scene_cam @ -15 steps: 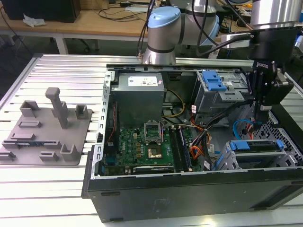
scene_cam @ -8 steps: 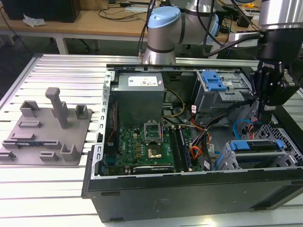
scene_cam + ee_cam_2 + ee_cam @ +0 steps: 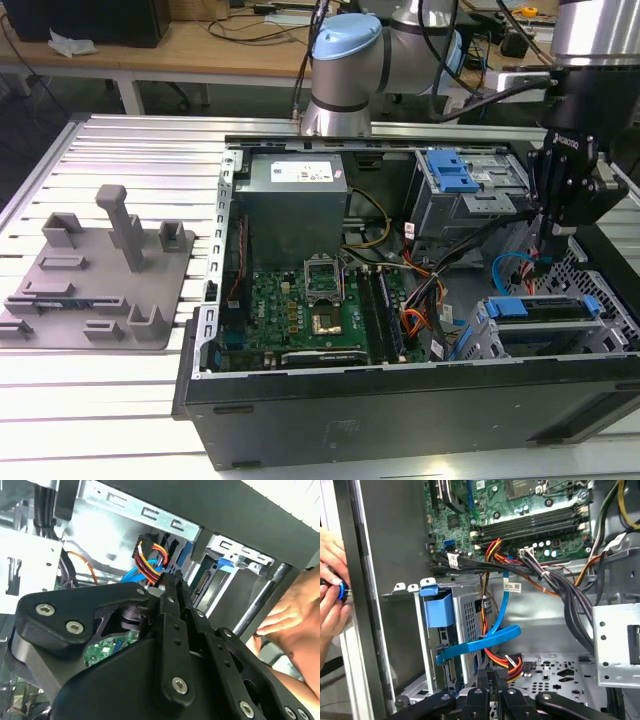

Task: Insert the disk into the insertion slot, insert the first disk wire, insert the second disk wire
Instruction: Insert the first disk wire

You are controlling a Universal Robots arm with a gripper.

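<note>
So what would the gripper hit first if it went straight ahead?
Probably the red-and-yellow wires just ahead of the gripper, with the blue cable beyond; depth is hard to judge.

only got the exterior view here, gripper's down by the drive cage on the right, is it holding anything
Observer: Yes. In the first wrist view the gripper is closed on the connector end of a red-and-yellow wire bundle.
Operator: is the blue flat cable in its grip too
Observer: No. The blue flat cable lies apart from the gripper, crossing the perforated drive cage.
Operator: anyone near the case
Observer: Yes. A person's hands are beyond the case wall, one of them also showing in the second wrist view.
</note>
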